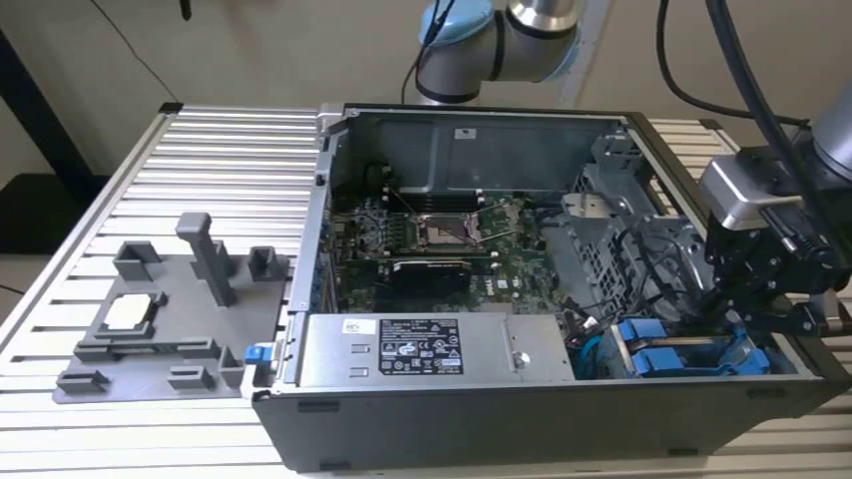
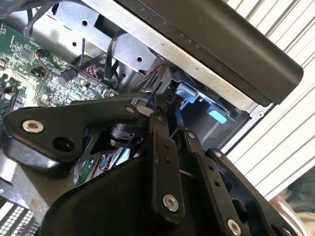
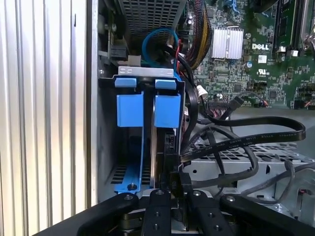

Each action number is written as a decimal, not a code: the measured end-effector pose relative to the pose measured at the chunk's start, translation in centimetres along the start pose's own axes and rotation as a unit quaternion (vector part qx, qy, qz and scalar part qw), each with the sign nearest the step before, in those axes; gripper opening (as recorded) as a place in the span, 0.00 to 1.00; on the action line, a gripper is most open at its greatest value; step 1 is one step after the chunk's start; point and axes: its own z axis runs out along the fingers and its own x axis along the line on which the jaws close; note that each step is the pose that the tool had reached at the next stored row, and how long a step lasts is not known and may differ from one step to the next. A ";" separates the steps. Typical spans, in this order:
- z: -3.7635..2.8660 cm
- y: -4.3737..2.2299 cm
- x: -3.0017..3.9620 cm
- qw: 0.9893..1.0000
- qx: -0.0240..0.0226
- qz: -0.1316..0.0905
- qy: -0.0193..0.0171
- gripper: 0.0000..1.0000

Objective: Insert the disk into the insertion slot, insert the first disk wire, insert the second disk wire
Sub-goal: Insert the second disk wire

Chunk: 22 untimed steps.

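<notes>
The hand [image 3: 173, 196], fingers pinched on a black wire plug, sits at six o'clock of the disk [image 3: 165, 110], which stands seated in the slot [image 3: 142, 73], long axis running twelve-to-six toward the hand.

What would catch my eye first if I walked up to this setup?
Probably the open computer case lying on the ribbed metal table, its green circuit board bared. Next, the bright blue drive carriers in the corner at the exterior view's right, with the black gripper hanging right over them among dark cables.
</notes>
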 end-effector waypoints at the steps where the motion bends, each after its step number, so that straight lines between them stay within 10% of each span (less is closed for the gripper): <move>1: 0.12 0.01 0.01 1.000 0.000 0.000 0.000 0.19; 12: 0.26 0.01 0.02 1.000 0.000 0.000 0.000 0.27; 22: -2.40 -0.12 -0.16 1.000 -0.001 0.000 -0.001 0.27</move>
